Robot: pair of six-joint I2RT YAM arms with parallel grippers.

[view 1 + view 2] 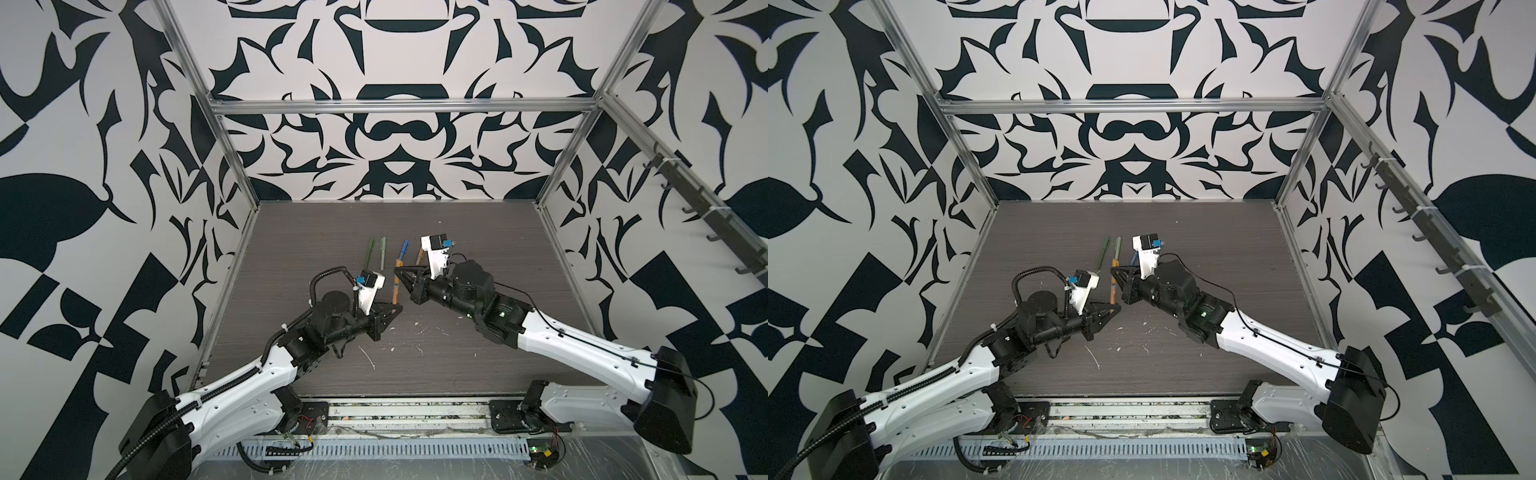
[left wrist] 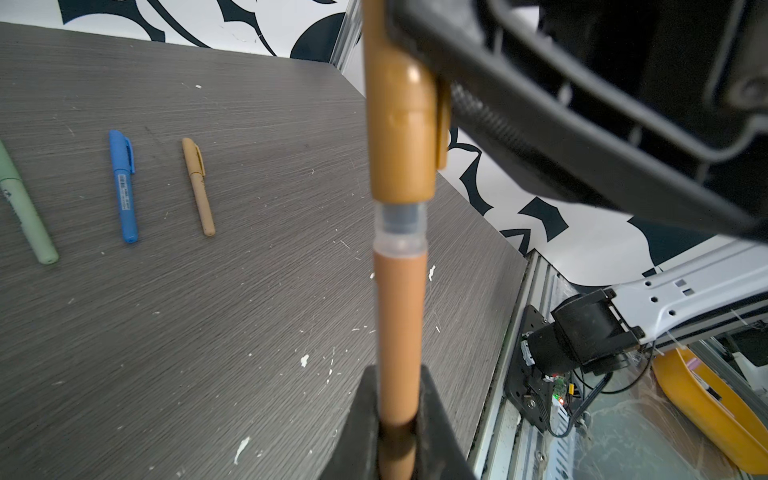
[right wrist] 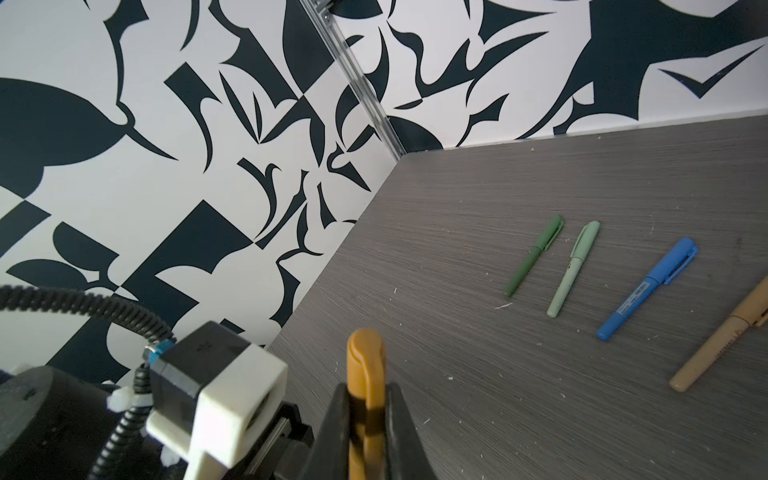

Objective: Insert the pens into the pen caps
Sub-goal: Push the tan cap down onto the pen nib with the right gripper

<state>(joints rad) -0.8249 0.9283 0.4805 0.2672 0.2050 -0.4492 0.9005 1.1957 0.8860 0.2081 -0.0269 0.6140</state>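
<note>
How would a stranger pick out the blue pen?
On the grey table, four capped pens lie side by side. The blue pen lies between the pale green pen and the tan pen; it alone is blue, with a barcode label.

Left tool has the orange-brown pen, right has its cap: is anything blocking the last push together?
Nothing visible. The orange-brown pen in the left tool lines up with the cap in the right tool, tip already inside the cap's mouth; only the pen's own clear collar shows between them.

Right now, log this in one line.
left gripper: shut on orange-brown pen | right gripper: shut on orange-brown cap | cap: partly seated | table: four capped pens
</note>
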